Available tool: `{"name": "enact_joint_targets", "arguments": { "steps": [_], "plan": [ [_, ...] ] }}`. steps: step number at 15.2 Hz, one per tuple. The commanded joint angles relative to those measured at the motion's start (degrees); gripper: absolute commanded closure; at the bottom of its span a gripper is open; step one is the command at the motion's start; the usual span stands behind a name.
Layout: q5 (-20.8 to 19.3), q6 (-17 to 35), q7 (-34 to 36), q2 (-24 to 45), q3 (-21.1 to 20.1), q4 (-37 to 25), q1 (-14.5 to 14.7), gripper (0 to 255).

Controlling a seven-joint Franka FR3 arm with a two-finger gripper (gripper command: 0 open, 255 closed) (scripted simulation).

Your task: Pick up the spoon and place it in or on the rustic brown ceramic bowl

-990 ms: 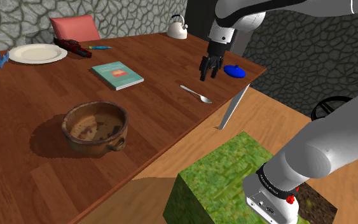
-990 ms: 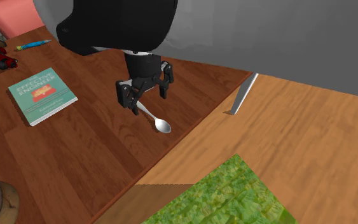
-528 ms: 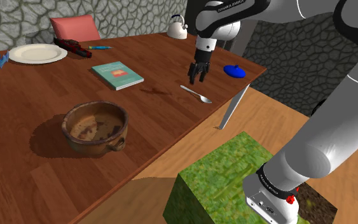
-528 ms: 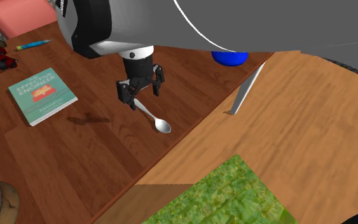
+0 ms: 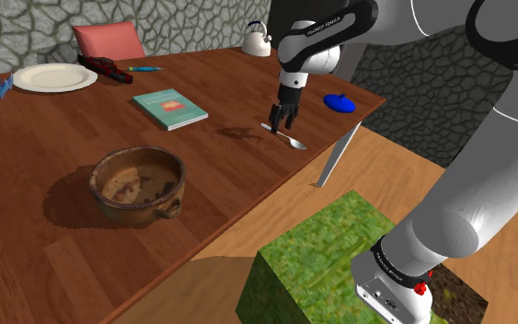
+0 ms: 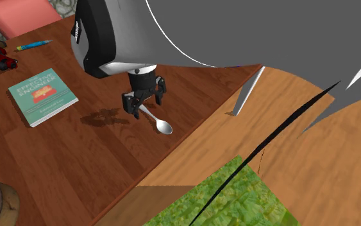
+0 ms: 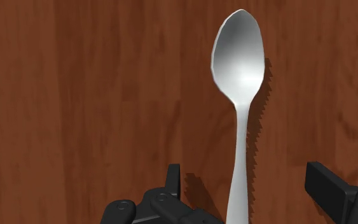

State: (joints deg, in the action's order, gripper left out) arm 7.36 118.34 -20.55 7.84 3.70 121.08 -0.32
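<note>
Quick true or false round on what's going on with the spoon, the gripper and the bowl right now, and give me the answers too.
1. The spoon lies flat on the wooden table. True.
2. The gripper is shut on the spoon's handle. False: its fingers stand apart, one on each side of the handle, not touching it.
3. The spoon sits in the brown bowl. False: the spoon is on the table, well apart from the bowl.
4. A teal book lies on the table. True.
</note>
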Motion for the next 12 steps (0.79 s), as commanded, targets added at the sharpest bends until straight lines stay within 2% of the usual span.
{"name": "enact_joint_targets", "arguments": {
  "steps": [1, 7, 8, 12],
  "plan": [
    [0.08, 0.65, 0.11, 0.2, -0.11, 0.42, 0.12, 0],
    [0.08, 0.64, 0.11, 0.2, -0.1, 0.41, 0.12, 0],
    [0.08, 0.64, 0.11, 0.2, -0.1, 0.41, 0.12, 255],
    [0.08, 0.58, 0.1, 0.17, -0.1, 0.38, 0.11, 255]
  ]
}}
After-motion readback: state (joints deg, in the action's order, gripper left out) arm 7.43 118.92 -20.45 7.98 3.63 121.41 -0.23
